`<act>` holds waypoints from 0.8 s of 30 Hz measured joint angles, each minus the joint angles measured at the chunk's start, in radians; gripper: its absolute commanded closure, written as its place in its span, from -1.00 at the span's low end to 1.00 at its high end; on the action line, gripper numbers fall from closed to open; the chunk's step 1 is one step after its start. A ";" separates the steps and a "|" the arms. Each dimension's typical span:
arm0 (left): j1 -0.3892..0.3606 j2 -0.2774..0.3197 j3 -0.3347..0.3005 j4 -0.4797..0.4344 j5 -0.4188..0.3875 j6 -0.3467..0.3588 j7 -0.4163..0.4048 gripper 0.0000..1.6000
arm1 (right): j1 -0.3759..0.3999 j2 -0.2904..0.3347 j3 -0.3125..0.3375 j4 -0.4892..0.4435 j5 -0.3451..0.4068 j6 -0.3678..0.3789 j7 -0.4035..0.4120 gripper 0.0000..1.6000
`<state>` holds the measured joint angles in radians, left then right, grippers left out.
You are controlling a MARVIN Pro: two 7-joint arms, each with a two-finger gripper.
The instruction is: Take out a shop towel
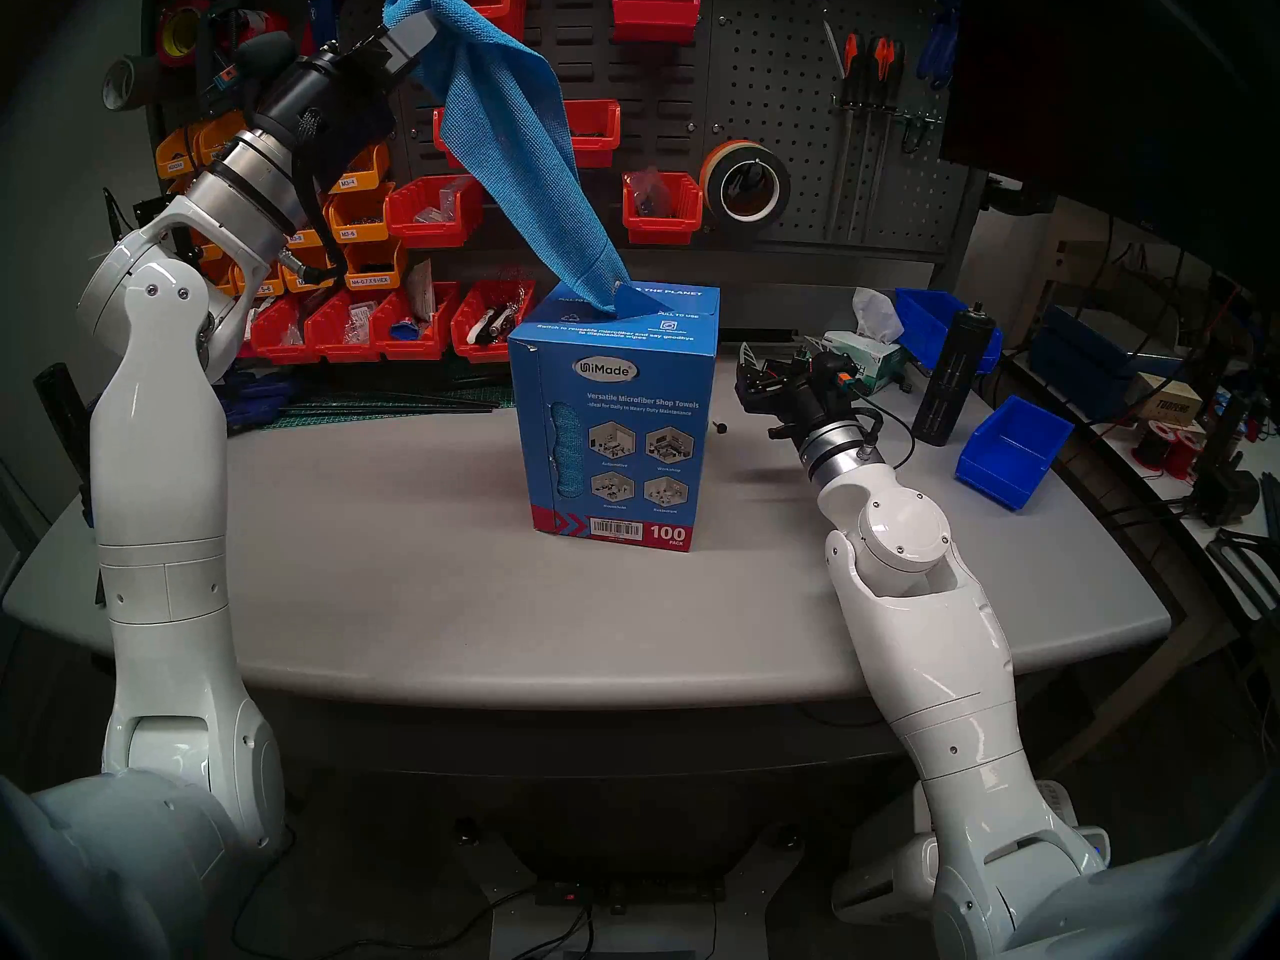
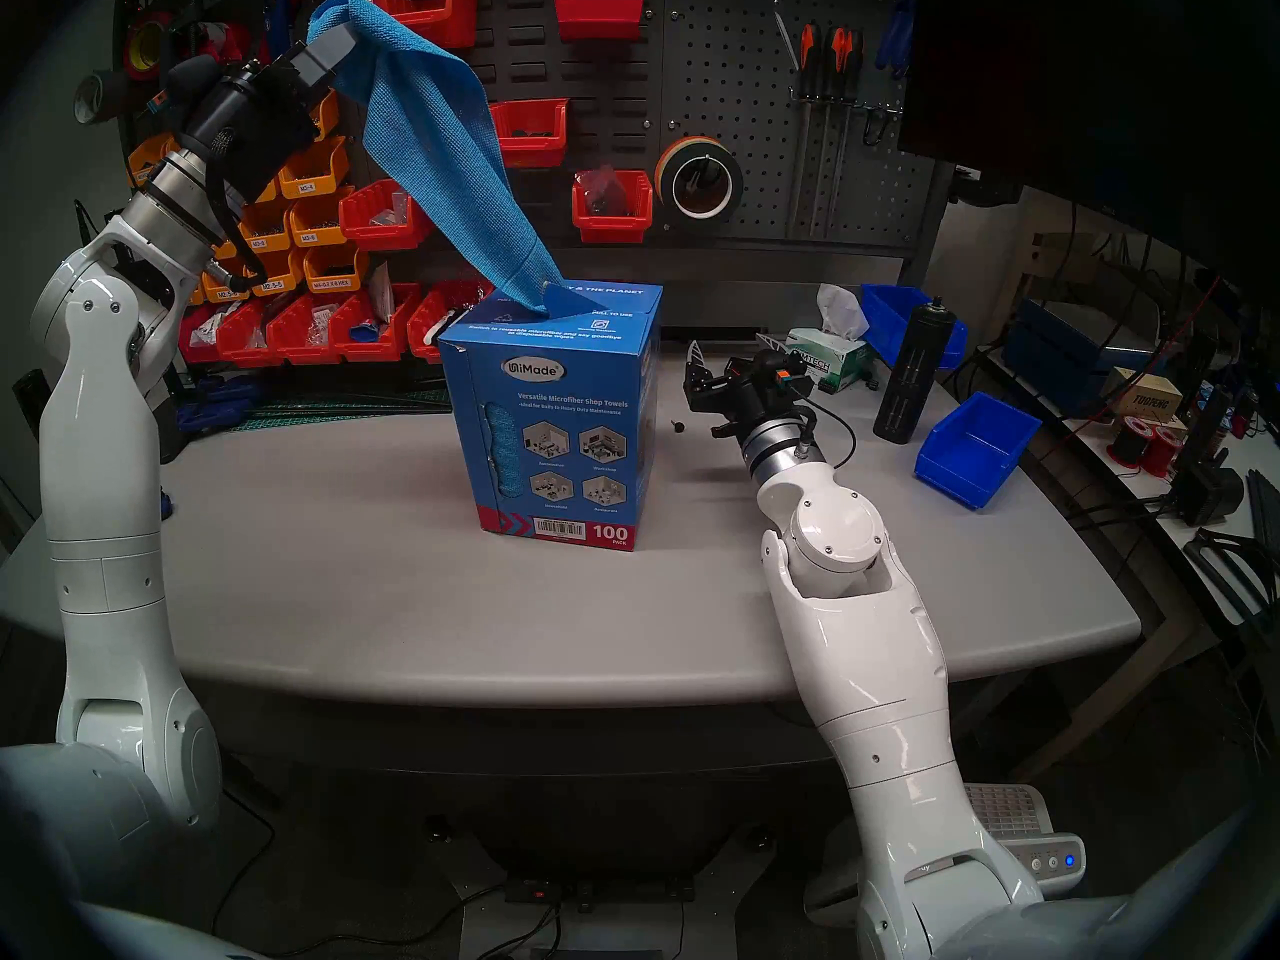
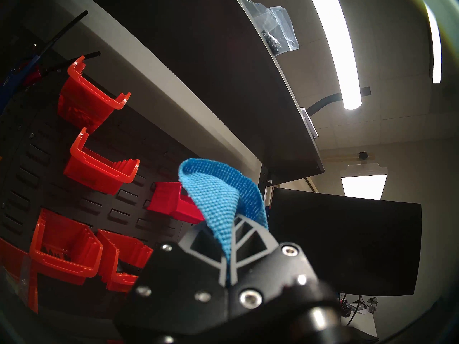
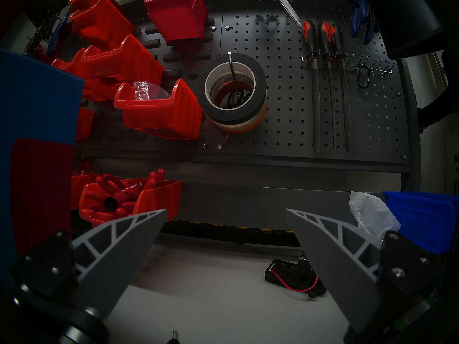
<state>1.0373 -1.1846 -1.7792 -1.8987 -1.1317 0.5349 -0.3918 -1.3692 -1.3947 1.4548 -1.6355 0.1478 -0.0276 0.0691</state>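
A bright blue shop towel (image 1: 509,141) stretches from the slot on top of the tall blue cardboard box (image 1: 616,425) up and to the left. Its lower end is still in the box's opening. My left gripper (image 1: 415,27) is shut on the towel's upper corner, high above the table in front of the bin wall. In the left wrist view the towel's tip (image 3: 218,199) sticks out between the closed fingers (image 3: 250,236). My right gripper (image 1: 776,356) is open and empty, low over the table to the right of the box (image 4: 37,137).
Red and orange bins (image 1: 429,207) hang on the pegboard behind the towel. A tape roll (image 1: 744,183) and screwdrivers (image 1: 866,106) hang to the right. A tissue box (image 1: 866,356), a black bottle (image 1: 952,377) and blue bins (image 1: 1011,449) stand at the table's right.
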 measured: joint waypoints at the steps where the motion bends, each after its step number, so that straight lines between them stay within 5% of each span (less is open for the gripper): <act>1: 0.000 -0.001 0.000 0.000 0.000 0.000 0.000 1.00 | 0.000 0.000 0.000 0.000 0.000 0.000 0.000 -1.00; 24: -0.046 -0.014 -0.001 0.020 -0.005 -0.002 -0.004 1.00 | 0.000 0.000 0.000 0.000 0.000 0.000 0.000 -1.00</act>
<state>0.9916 -1.1987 -1.7801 -1.8785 -1.1365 0.5326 -0.3960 -1.3692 -1.3947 1.4548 -1.6356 0.1477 -0.0276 0.0691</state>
